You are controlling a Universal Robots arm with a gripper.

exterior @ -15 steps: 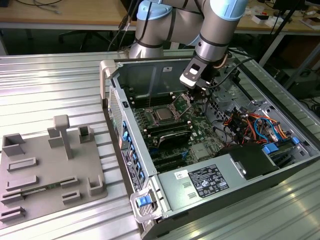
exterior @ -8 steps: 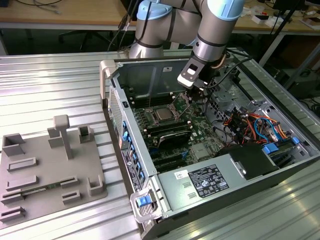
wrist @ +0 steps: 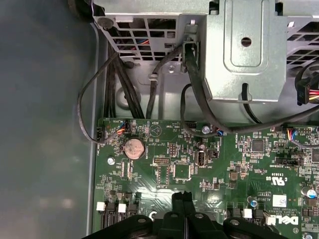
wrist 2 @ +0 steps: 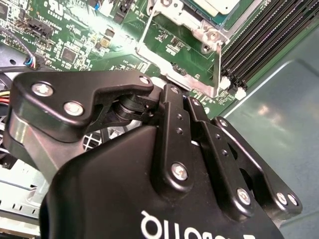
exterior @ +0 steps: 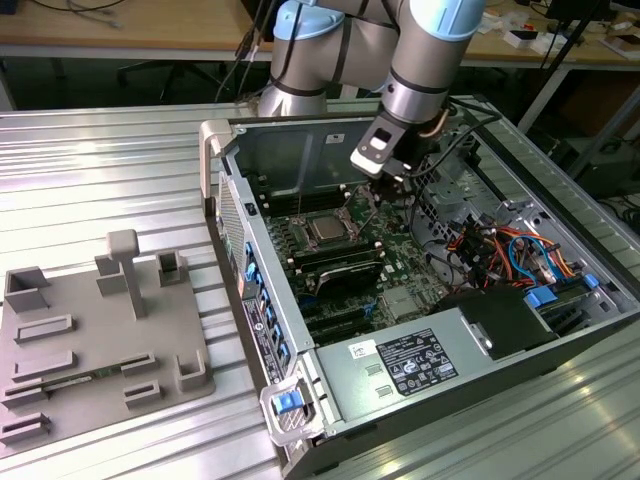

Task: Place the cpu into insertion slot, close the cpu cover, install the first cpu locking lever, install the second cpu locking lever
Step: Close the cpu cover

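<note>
First wrist view: gripper (wrist: pixel 183 200) low over the green motherboard (wrist: pixel 164 167), fingertips (wrist: pixel 177 205) pressed together, nothing seen between them. Past them on the board are a round coin cell (wrist: pixel 133 148), then black cables (wrist: pixel 113 84) running up to a grey metal drive cage (wrist: pixel 244 50). Second wrist view: beyond the black gripper body, one corner of the silver cpu cover (wrist 2: pixel 197 24), a thin wire locking lever (wrist 2: pixel 142 35) alongside it, cannot tell if latched; black memory slots (wrist 2: pixel 264 45) just beside. Exterior view: the cpu (exterior: pixel 325 230) lies silver face up in the insertion slot (exterior: pixel 306 226) mid-board, with the gripper near it on the exterior view's right, not touching. Open computer case (exterior: pixel 262 300) lies on a ribbed metal table (exterior: pixel 100 170); a grey fixture tray (exterior: pixel 90 330) sits well apart on the exterior view's left.
</note>
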